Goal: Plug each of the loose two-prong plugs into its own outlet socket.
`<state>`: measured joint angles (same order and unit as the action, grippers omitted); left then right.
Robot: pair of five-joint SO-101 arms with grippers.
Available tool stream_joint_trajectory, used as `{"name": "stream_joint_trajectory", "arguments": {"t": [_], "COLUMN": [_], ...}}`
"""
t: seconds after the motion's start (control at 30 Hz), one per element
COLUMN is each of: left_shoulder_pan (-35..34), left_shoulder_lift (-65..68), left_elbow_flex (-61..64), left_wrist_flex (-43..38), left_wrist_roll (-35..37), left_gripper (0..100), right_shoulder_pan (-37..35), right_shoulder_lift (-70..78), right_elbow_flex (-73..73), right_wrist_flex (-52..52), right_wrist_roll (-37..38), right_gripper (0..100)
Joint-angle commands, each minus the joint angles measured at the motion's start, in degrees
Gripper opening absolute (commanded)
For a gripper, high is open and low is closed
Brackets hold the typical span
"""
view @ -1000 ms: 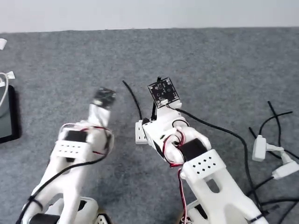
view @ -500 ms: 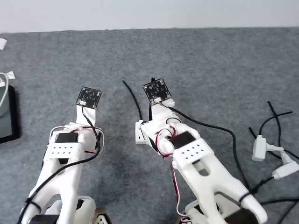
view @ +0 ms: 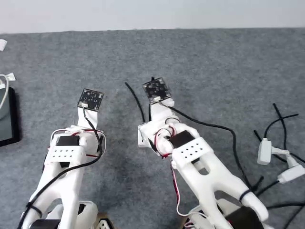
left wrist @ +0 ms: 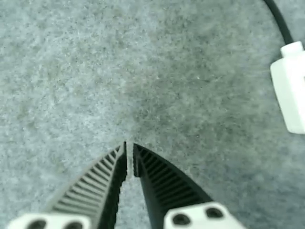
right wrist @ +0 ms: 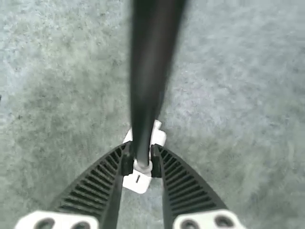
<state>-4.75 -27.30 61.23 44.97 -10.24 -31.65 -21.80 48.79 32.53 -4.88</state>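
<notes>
My right gripper (right wrist: 141,158) is shut on a small white two-prong plug (right wrist: 139,180), pinching it where its thick black cable (right wrist: 150,71) leaves and rises toward the camera. A white socket block lies close below the plug. In the high view the right arm (view: 190,152) stands mid-table, with the white socket block (view: 142,135) just to its left; a thin black cable (view: 136,102) runs away from the block. My left gripper (left wrist: 129,147) hangs shut and empty over bare carpet, and the white block (left wrist: 290,90) lies off to one side of it. The left arm (view: 66,152) stands left of the block.
Two more white plugs (view: 264,151) (view: 290,174) lie at the right edge among tangled black cables (view: 279,119). A dark flat device (view: 8,117) sits at the left edge. Grey carpet (view: 214,62) covers the whole table.
The left arm's wrist swung left in the first half second, then held still. The right arm has come down a little with the plug.
</notes>
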Motion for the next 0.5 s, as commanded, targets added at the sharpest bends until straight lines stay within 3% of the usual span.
{"name": "stream_joint_trajectory", "arguments": {"t": [0.0, 0.47], "left_shoulder_pan": [-0.3, -0.3], "left_shoulder_lift": [-2.0, -1.9], "left_elbow_flex": [-0.6, -0.5], "left_wrist_flex": [-1.4, -1.4], "left_wrist_roll": [0.3, 0.3], "left_gripper": [1, 1], "right_shoulder_pan": [-0.5, -0.4], "right_shoulder_lift": [0.4, 4.0], "right_elbow_flex": [-5.0, -6.6], "right_wrist_flex": [-2.2, -2.2], "right_wrist_roll": [-0.4, 1.8], "right_gripper": [0.8, 0.8]}}
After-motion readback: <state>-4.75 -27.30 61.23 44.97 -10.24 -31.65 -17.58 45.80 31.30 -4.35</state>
